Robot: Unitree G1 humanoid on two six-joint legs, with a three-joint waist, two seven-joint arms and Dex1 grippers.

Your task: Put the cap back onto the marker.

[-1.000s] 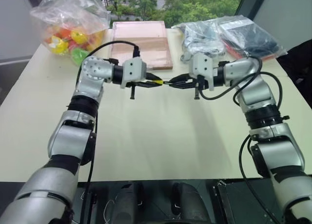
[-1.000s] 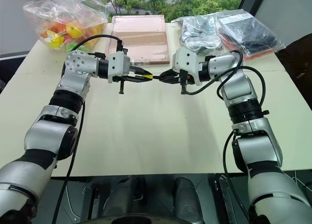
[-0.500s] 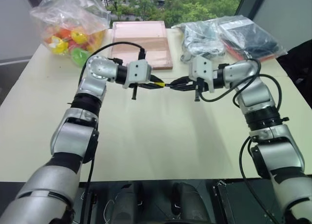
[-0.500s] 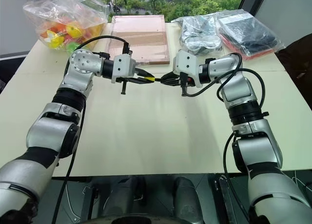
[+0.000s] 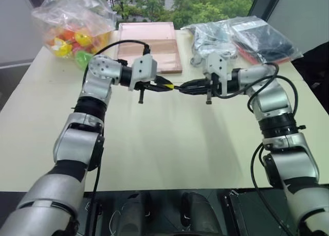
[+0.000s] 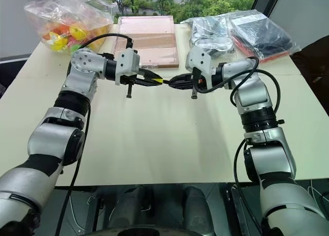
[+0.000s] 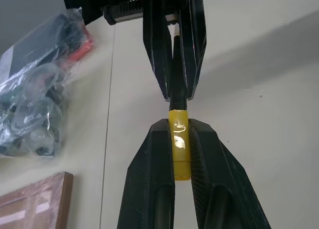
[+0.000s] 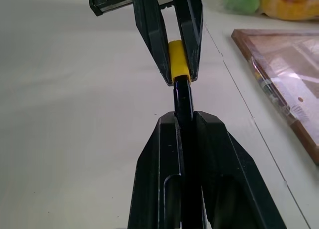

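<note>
Left wrist view is showing my left gripper (image 7: 180, 134) squeezing the cap (image 7: 179, 144) and my right gripper (image 7: 175, 92) squeezing the marker (image 7: 177, 77) (up above the table (image 7: 259, 124)), tip meeting the cap's mouth, both lying in one straight line.

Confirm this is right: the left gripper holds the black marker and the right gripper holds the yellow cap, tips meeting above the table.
Swapped. The left wrist view shows the left gripper shut on the yellow cap; the right gripper holds the black marker. The rest stands.
</note>
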